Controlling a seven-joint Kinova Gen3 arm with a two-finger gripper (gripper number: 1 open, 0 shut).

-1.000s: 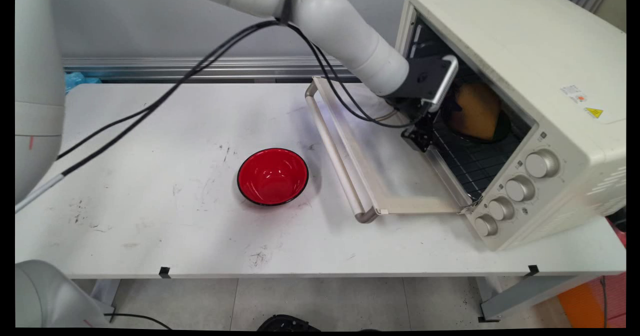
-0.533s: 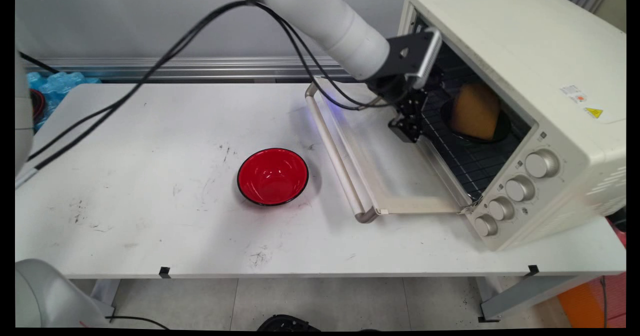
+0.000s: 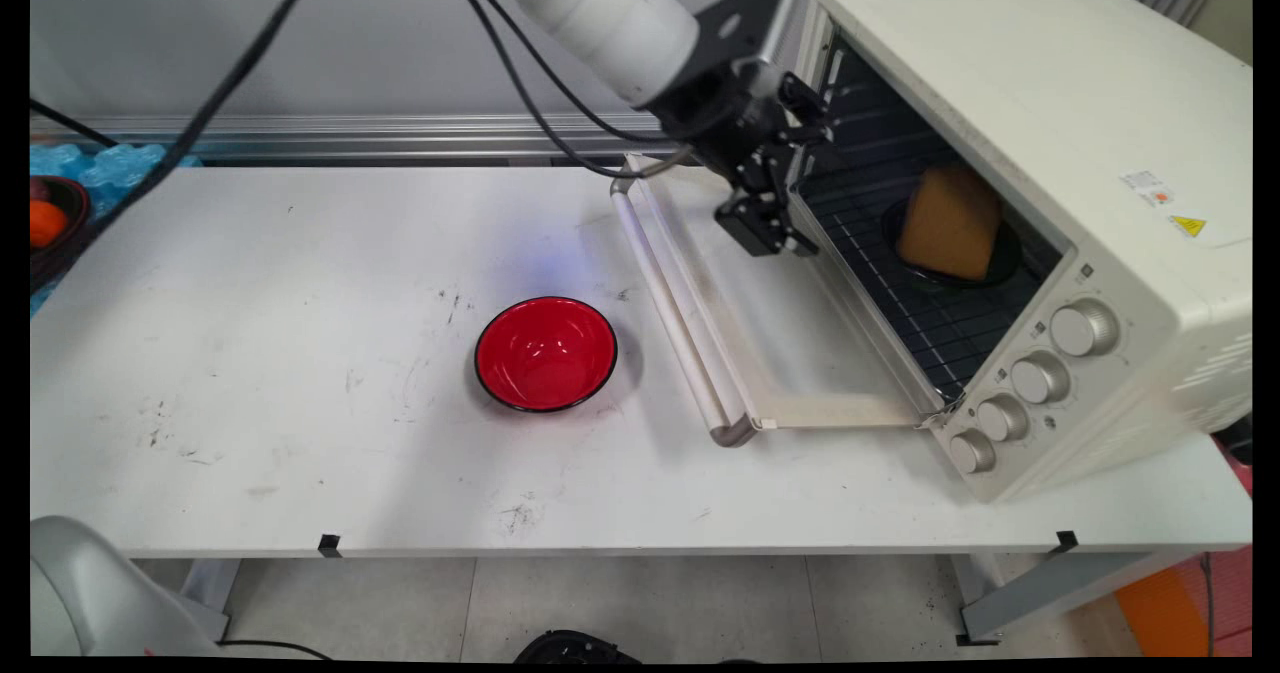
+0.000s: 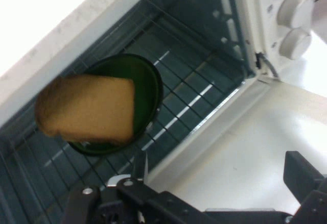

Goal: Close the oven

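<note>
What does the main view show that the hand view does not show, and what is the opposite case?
Only the main view shows the red bowl on the white table, the whole toaster oven from outside, and the gripper over the open oven door, fingers apart, holding nothing. Only the hand view shows from close that the bread overhangs the rim of its dark green dish. Both show the bread on that dish on the oven rack, and the oven knobs.
</note>
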